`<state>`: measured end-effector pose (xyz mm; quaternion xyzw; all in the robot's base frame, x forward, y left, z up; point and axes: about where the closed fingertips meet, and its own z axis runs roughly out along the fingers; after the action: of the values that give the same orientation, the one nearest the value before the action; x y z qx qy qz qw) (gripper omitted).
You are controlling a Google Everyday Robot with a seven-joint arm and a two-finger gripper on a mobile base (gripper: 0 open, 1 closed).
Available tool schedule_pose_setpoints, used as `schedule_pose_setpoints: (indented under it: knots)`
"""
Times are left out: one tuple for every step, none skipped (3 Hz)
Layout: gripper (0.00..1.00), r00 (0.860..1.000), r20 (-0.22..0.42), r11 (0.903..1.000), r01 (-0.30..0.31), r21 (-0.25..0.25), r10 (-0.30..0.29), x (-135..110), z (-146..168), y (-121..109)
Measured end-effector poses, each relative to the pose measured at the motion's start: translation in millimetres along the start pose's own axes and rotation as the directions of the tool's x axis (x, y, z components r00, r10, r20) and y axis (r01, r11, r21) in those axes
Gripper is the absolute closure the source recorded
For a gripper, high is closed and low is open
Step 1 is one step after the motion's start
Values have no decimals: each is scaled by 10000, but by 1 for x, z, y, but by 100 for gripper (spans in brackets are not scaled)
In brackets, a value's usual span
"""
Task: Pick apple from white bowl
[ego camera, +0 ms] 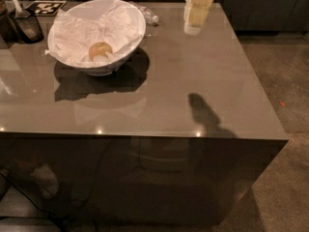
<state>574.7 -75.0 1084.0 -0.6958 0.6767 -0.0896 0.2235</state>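
- The apple [100, 50] lies inside the white bowl [107, 71], on crumpled paper [79, 33].
- The bowl stands at the far left of the grey table [169, 76].
- The gripper [194, 25] hangs above the table's far edge, well apart from the bowl; it is fully open.

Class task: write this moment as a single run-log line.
stage: pre-grasp | hand: above far side of table, right of white bowl | apple: in white bowl, not grasped
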Motion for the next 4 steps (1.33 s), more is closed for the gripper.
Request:
schedule_pose_setpoints:
  knots:
    - [0, 9990, 405, 9988, 178, 448, -197, -21, -4, -13]
    - [0, 9976, 604, 9973, 285, 669, -326, -28, -2, -22]
    - [0, 9943, 855, 9969, 596, 517, -638, -42, 12, -38]
    - [0, 9895, 1207, 9955, 724, 609, -794, -55, 22, -67]
